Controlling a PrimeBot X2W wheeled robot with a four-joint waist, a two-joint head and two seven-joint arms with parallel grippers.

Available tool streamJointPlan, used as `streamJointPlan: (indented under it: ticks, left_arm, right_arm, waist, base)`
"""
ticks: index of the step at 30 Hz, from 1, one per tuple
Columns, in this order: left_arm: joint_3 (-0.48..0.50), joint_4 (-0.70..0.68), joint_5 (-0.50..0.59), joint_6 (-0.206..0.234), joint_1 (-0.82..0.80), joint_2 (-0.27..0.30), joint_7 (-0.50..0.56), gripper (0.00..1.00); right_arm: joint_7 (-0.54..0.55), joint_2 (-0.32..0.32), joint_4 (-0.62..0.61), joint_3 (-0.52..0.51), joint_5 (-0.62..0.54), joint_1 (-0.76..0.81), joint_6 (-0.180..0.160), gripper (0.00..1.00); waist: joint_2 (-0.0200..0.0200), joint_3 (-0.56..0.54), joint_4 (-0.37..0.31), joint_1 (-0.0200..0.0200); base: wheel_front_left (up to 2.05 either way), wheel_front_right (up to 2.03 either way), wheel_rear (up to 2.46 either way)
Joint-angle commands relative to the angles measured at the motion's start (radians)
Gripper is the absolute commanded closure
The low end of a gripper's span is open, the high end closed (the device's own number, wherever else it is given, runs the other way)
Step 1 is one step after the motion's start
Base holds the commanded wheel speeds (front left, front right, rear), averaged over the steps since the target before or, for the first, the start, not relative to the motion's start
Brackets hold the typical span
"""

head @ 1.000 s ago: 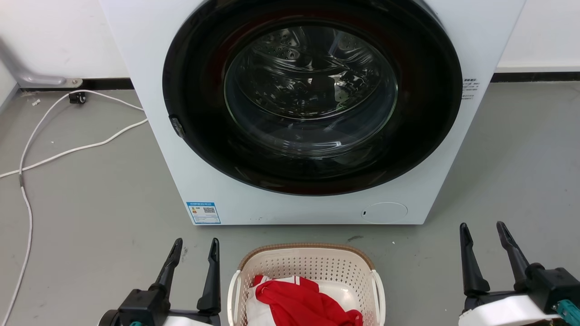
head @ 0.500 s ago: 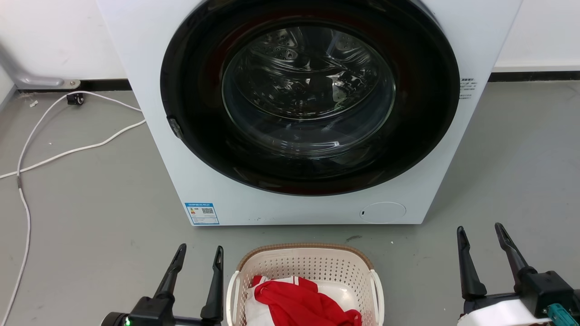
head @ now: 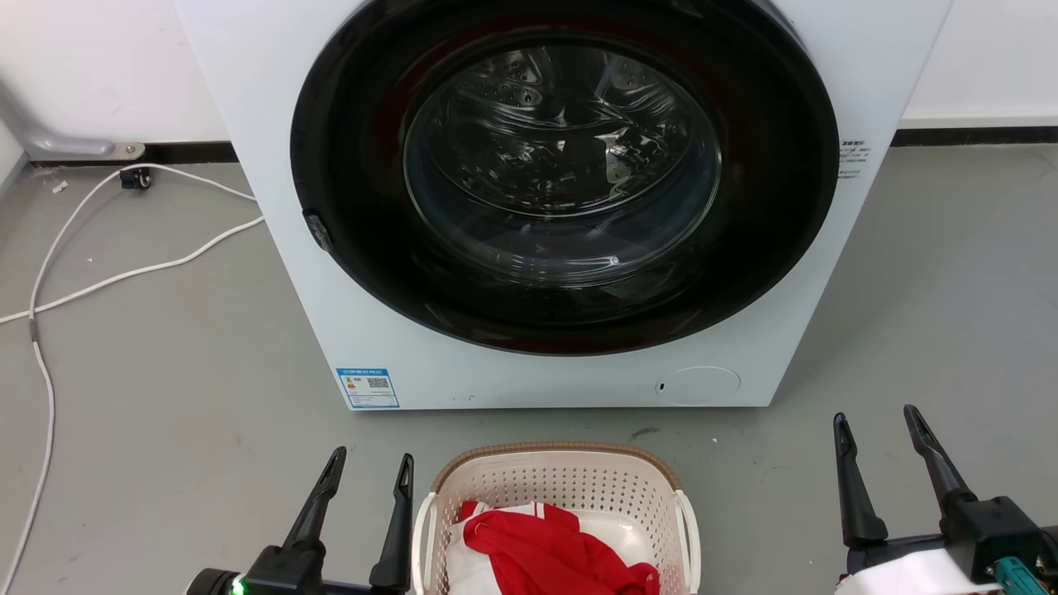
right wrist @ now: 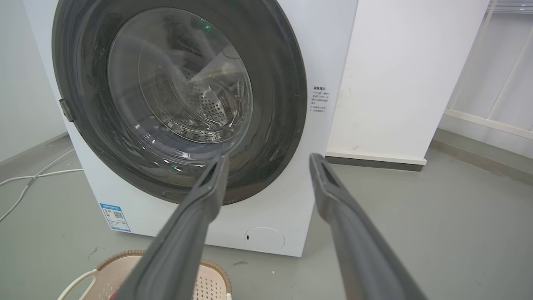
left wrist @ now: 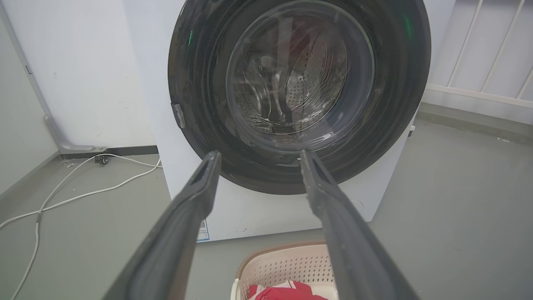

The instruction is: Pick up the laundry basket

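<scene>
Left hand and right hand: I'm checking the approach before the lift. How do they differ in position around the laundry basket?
The left hand stands close beside the laundry basket, by its left handle; the right hand is well off its right side, bare floor between. In the head view, the left hand's fingertips reach level with the basket's far rim; the right hand's reach past it, toward the washer. Both are open and empty.

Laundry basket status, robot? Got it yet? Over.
Left gripper: jaws open, beside laundry basket. Right gripper: jaws open, farther off. Basket on floor, untouched. Nothing blocking.
</scene>
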Motion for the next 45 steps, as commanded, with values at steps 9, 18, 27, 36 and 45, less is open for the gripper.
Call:
streamJointPlan:
  ticks: [9,18,27,36,45]
  left_arm:
    - [0.0,0.004,-0.017,0.005,0.005,-0.002,-0.003,0.0]
    - [-0.01,0.008,-0.03,0.009,-0.004,-0.002,-0.003,0.0]
    - [0.003,0.069,-0.04,0.001,-0.087,-0.002,-0.003,0.0]
    - [0.054,0.237,-0.028,-0.005,-0.277,0.001,-0.003,0.0]
    - [0.05,0.549,-0.013,-0.026,-0.507,0.052,-0.003,0.0]
  right_arm:
    - [-0.004,-0.002,0.007,0.003,0.006,0.003,0.0,0.0]
    - [-0.004,-0.002,0.014,0.006,-0.007,-0.008,0.0,0.0]
    - [-0.003,-0.002,0.042,0.019,-0.02,-0.088,0.0,0.0]
    - [0.038,-0.002,0.111,0.047,-0.003,-0.238,0.0,0.0]
    - [0.187,-0.002,0.302,0.078,0.066,-0.413,0.0,0.0]
  waist:
    - [0.0,0.0,0.0,0.0]
    - [0.0,0.022,0.0,0.0]
    - [0.0,0.164,0.0,0.0]
    - [0.0,0.372,0.0,0.0]
    - [0.0,0.528,-0.012,0.0]
  base:
    - [0.0,0.0,0.0]
    - [0.0,0.0,0.0]
    - [0.0,0.0,0.0]
    - [0.0,0.0,0.0]
    - [0.0,0.0,0.0]
